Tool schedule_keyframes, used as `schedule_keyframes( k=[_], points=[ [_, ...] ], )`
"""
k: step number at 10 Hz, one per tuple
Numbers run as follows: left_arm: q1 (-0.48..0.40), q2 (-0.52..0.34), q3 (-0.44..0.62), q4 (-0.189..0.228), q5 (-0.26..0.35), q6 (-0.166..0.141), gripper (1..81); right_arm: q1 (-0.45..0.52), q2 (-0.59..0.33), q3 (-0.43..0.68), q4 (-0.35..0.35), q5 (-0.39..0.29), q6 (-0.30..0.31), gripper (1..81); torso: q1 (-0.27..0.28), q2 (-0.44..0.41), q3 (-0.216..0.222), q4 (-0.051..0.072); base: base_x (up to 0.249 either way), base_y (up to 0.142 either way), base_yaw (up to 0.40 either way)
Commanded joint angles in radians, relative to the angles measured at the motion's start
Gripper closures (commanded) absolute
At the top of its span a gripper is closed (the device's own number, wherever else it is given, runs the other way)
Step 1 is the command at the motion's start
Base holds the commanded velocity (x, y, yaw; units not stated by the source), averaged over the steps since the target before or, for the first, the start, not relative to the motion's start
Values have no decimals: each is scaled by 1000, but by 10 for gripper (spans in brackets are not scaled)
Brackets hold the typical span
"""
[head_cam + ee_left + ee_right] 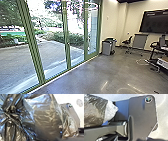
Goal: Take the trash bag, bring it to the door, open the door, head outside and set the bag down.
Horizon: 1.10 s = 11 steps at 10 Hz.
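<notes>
The trash bag (46, 119) is looking soft and thin-skinned, so it is probably sagging and swinging when carried rather than holding a firm shape; its weight is staying a guess, though the filled body is suggesting light, loose rubbish. The smooth plastic is likely being slippery and easily torn, making the gathered neck (10, 112) the better place for taking hold, with the bunched folds giving more to grip than the taut side.

The bag is showing dark and glossy, catching bluish and brownish glints, creasing finely along its swollen body and ending in a paler, crumpled tip (110, 110). In the wrist views it is overlapping an edge of the robot's own dark plate (141, 112), behind the jointed bar (102, 132); whether the plate is bearing it, I cannot tell. How far the left claw or right claw is opening, and which is holding the bag, I cannot tell either. Ahead, green-framed glass panels (31, 45) are separating the indoor floor (107, 70) from the paved yard (50, 55).
</notes>
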<state>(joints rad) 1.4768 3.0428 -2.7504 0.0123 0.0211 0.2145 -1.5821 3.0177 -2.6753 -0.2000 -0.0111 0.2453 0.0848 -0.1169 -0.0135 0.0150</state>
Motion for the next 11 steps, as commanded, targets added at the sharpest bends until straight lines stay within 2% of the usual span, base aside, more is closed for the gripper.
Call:
schedule_keyframes(
  k=[1, 11],
  points=[
    [-58, 4, 3, 6, 49, 9, 811, 49, -6, 3, -2, -53, 0, 10, 0, 0, 0, 0, 164, -75, 0],
    [-57, 4, 3, 6, 49, 9, 811, 49, -6, 3, -2, -53, 0, 10, 0, 0, 0, 0, 177, -77, 0]
  ],
)
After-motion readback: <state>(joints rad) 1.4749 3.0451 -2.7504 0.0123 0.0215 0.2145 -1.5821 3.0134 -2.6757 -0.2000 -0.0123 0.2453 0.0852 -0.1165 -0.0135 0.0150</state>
